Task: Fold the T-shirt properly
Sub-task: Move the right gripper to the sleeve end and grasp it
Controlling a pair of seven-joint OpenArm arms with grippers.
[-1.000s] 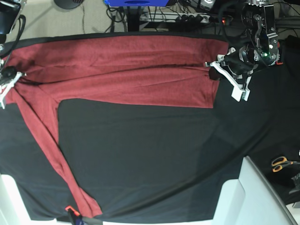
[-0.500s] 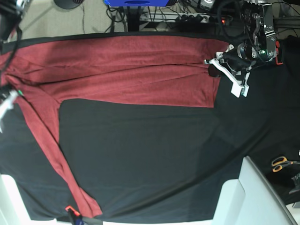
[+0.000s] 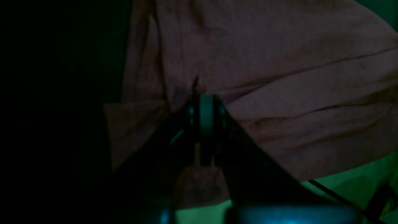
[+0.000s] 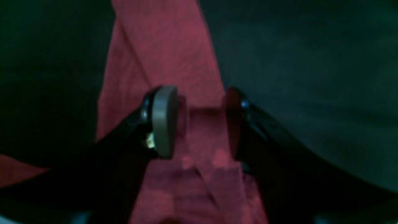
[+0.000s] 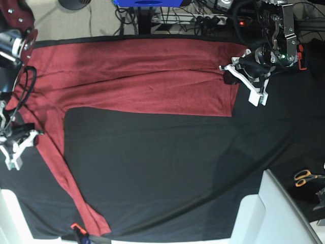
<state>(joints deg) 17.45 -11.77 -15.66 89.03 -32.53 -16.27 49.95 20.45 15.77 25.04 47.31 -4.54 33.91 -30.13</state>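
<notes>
The brick-red T-shirt lies folded lengthwise along the far side of the black cloth sheet. One long sleeve runs down the left side to the near edge. My left gripper sits at the shirt's right-hand edge. In the left wrist view this gripper is shut, with a raised pinch of the T-shirt at its tips. My right gripper hangs over the left side by the sleeve. Seen from the right wrist, that gripper is open, and the sleeve lies loose below the gap.
Orange-handled scissors lie at the right edge. A white bin stands at the near right, and another white object at the near left. A small orange-and-black item sits by the sleeve's cuff. Cables crowd the floor behind the table.
My right gripper has let go at the shirt's left shoulder, opened, and moved toward the near side beside the sleeve. The left gripper has barely shifted and stays shut.
</notes>
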